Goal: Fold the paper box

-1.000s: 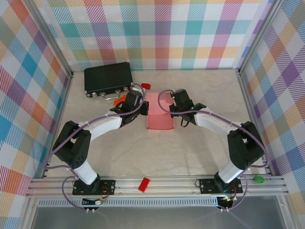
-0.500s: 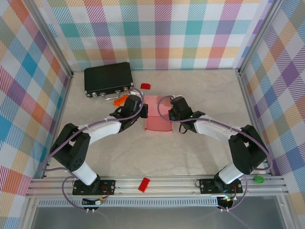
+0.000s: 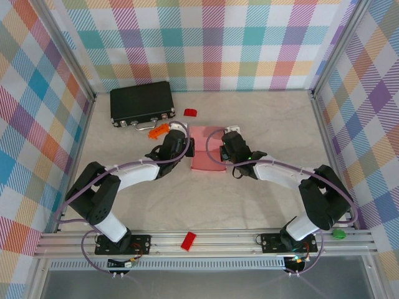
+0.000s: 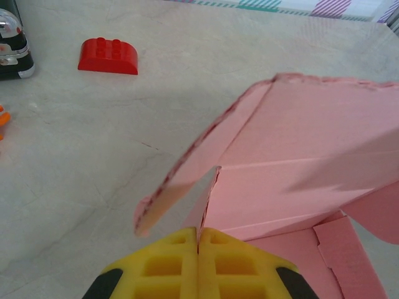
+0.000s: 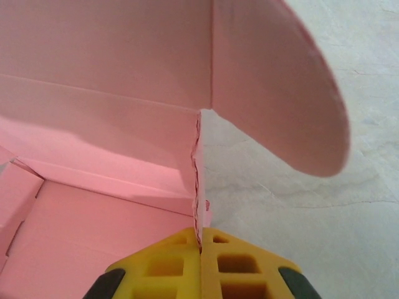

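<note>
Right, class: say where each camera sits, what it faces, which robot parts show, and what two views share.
Top: above and behind, looking down; both arms flank the box.
Left wrist: low beside the box, facing its left wall, pinched in the left fingers.
Right wrist: likewise, right wall, right fingers.
Shared: the box, in all three.

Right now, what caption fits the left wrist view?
Shut yellow fingers pinch a wall of the pale pink card box; red rounded plastic brick beyond.

a black case (image 3: 141,103), orange piece (image 3: 157,130) and red brick (image 3: 190,112) lie on the table (image 3: 262,205).
</note>
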You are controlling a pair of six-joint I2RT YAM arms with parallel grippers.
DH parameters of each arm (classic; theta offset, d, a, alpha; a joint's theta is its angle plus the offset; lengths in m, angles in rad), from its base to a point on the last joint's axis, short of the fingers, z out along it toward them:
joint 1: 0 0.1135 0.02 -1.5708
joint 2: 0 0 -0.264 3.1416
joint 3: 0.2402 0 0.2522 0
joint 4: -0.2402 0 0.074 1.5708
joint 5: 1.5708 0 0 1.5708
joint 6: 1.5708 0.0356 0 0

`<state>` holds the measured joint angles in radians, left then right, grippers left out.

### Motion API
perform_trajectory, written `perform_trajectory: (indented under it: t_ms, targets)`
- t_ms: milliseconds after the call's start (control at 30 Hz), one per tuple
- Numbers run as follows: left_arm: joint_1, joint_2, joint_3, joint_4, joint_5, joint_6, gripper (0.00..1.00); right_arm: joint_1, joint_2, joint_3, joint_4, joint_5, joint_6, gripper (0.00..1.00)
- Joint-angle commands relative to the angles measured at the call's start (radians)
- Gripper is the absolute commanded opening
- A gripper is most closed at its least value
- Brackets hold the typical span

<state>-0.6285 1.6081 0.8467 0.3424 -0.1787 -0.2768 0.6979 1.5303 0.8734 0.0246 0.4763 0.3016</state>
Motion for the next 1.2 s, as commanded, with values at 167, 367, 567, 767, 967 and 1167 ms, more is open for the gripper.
perform_trajectory:
  t_ms: [167, 367, 567, 767, 967, 1167]
  targets:
    - [-0.031, -0.029, -0.068, 0.118, -0.014, -0.013, 0.00, 0.036, -0.009, -0.050, 0.115, 0.039, 0.053, 0.06]
    - [-0.046, -0.032, -0.107, 0.173, -0.041, -0.015, 0.00, 0.060, 0.003, -0.078, 0.184, 0.079, 0.045, 0.07]
    - [-0.063, -0.036, -0.144, 0.223, -0.082, -0.029, 0.01, 0.082, 0.021, -0.101, 0.264, 0.110, 0.028, 0.07]
    - [-0.085, -0.028, -0.156, 0.248, -0.108, -0.030, 0.05, 0.106, 0.045, -0.107, 0.296, 0.137, 0.025, 0.07]
    - [-0.092, -0.025, -0.174, 0.263, -0.107, -0.039, 0.09, 0.124, 0.060, -0.121, 0.310, 0.160, 0.022, 0.07]
    - [-0.095, -0.033, -0.194, 0.268, -0.098, -0.042, 0.13, 0.135, 0.062, -0.134, 0.311, 0.180, 0.021, 0.07]
